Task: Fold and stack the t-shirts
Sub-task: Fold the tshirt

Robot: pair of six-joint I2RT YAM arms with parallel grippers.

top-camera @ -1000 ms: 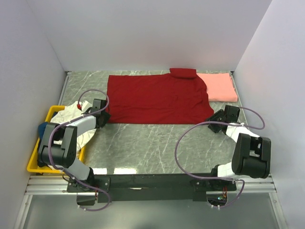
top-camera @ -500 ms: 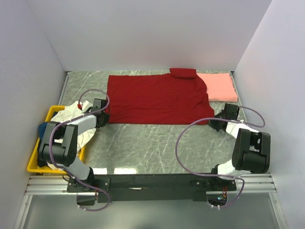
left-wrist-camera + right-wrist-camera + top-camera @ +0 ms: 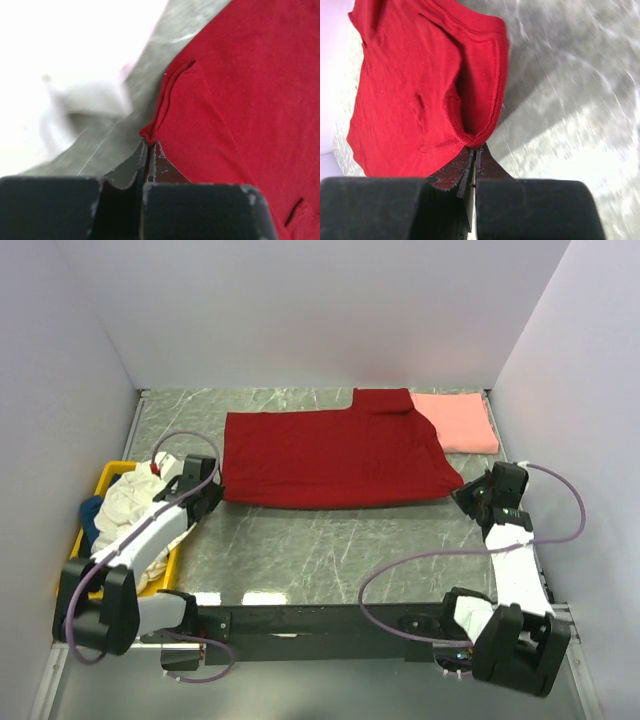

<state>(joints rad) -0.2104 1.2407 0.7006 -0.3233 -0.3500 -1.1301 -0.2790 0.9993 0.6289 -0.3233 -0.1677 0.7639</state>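
Top view, dark red t-shirt [image 3: 335, 455]: spread out over the far half of the table [image 3: 310, 545], its near edge held up off the table by both grippers, its long side running left to right.
Top view, left gripper [image 3: 220, 490]: at the shirt's near-left corner, touching the cloth edge; from up here I cannot tell how its jaws stand.
Top view, right gripper [image 3: 460, 490]: at the shirt's near-right corner, also on the cloth edge, with the arm stretched along the right side of the table.
Top view, salmon-pink t-shirt [image 3: 458, 422]: folded in the far-right corner, just beside the dark red one's right end and well apart from both grippers.
Top view, yellow bin [image 3: 108, 476]: at the table's left edge, holding the crumpled cream-white t-shirt [image 3: 125, 508] and a blue t-shirt [image 3: 90, 510], which is mostly hidden.
Left wrist view, left gripper [image 3: 148, 146]: jaws narrowed to a slit and clamped on the hemmed corner of the dark red t-shirt [image 3: 240, 100]. The cloth spreads away to the right and bare table [image 3: 150, 92] lies to the left.
Left wrist view, upper left: a pale blur, too soft to identify.
Right wrist view, right gripper [image 3: 475, 148]: jaws pressed together, pinching a doubled hem of the dark red t-shirt [image 3: 410, 85]. The cloth runs up and to the left from the fingertips, with the table [image 3: 565, 100] on the right.
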